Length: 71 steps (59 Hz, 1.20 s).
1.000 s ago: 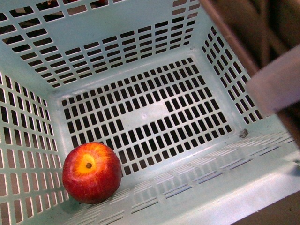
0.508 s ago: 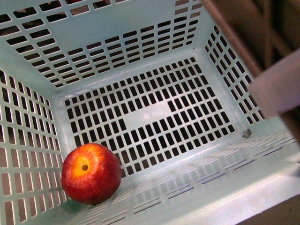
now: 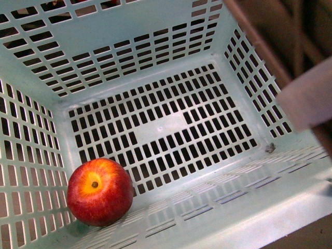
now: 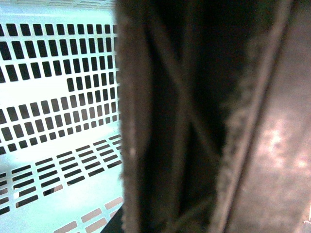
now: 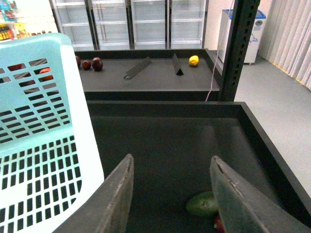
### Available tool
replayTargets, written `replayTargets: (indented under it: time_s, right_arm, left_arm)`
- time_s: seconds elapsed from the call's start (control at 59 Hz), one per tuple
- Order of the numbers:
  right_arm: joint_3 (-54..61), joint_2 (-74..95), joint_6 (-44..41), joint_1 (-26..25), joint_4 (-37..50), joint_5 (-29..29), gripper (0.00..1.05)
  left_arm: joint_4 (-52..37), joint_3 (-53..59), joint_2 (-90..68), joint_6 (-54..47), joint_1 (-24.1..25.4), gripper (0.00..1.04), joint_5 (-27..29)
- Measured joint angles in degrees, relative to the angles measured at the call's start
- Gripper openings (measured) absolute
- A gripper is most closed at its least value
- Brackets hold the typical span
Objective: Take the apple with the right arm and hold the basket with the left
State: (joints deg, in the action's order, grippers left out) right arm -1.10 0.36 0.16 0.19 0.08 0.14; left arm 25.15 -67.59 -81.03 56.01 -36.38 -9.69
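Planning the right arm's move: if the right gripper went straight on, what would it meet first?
Probably the bare floor of the black bin, seen between the open fingers of the right gripper. The green fruit sits just beside that line; depth is unclear.

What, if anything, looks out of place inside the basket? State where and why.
A small dark scrap lies on the basket floor, in a corner away from the apple. It looks like stray debris or a chip; too small to tell.
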Motion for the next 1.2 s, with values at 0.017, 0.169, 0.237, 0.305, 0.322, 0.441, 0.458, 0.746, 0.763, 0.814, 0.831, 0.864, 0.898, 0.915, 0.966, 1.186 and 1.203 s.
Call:
replayTargets:
  time_s: [0.017,0.169,0.237,0.305,0.322,0.441,0.458,0.746,0.763,0.814,0.831,0.864,0.898,0.915,0.966,1.186,1.203]
  right_arm:
    - [0.0,0.0,0.0,0.0,0.0,0.0,0.55]
    - [0.0,0.0,0.0,0.0,0.0,0.0,0.88]
    - [0.0,0.0,0.0,0.0,0.0,0.0,0.97]
    - [0.0,0.0,0.0,0.0,0.0,0.0,0.96]
    - [0.0,0.0,0.0,0.0,0.0,0.0,0.96]
    - [0.0,0.0,0.0,0.0,0.0,0.0,0.96]
    - [0.0,0.0,0.0,0.0,0.0,0.0,0.96]
    - [0.0,-0.1,0.0,0.0,0.0,0.0,0.96]
    - [0.0,-0.1,0.0,0.0,0.0,0.0,0.96]
    - [0.0,-0.1,0.0,0.0,0.0,0.0,0.96]
    - [0.0,-0.1,0.0,0.0,0.0,0.0,0.96]
    - [0.0,-0.1,0.0,0.0,0.0,0.0,0.96]
    - [0.0,-0.1,0.0,0.0,0.0,0.0,0.96]
    - [0.0,-0.1,0.0,0.0,0.0,0.0,0.96]
    - [0.0,-0.1,0.0,0.0,0.0,0.0,0.96]
    - [0.0,-0.1,0.0,0.0,0.0,0.0,0.96]
    - [0.0,-0.1,0.0,0.0,0.0,0.0,0.96]
  left_arm:
    - [0.0,0.0,0.0,0.0,0.0,0.15,0.0]
    - [0.0,0.0,0.0,0.0,0.0,0.15,-0.1]
    - [0.0,0.0,0.0,0.0,0.0,0.15,-0.1]
    - [0.0,0.0,0.0,0.0,0.0,0.15,-0.2]
    - [0.0,0.0,0.0,0.0,0.0,0.15,-0.2]
    - [0.0,0.0,0.0,0.0,0.0,0.15,-0.1]
    - [-1.3,0.4,0.1,0.6,0.0,0.15,0.6]
    - [-24.5,7.4,1.3,14.8,4.7,0.15,7.4]
    - [-24.5,7.4,1.3,15.2,4.9,0.15,7.4]
    - [-24.8,7.4,1.3,16.4,6.2,0.15,7.4]
    - [-24.8,7.4,1.3,16.8,6.4,0.15,7.4]
    - [-24.8,7.4,1.3,17.6,7.3,0.15,7.5]
    - [-24.6,7.5,1.2,18.5,8.6,0.15,8.1]
    - [-24.5,7.5,1.2,18.8,8.9,0.15,8.2]
    - [-24.0,7.7,1.0,19.8,10.8,0.15,9.4]
    - [-22.6,8.1,-0.8,24.4,19.7,0.15,12.7]
    - [-22.5,8.1,-1.0,24.6,20.2,0.15,12.8]
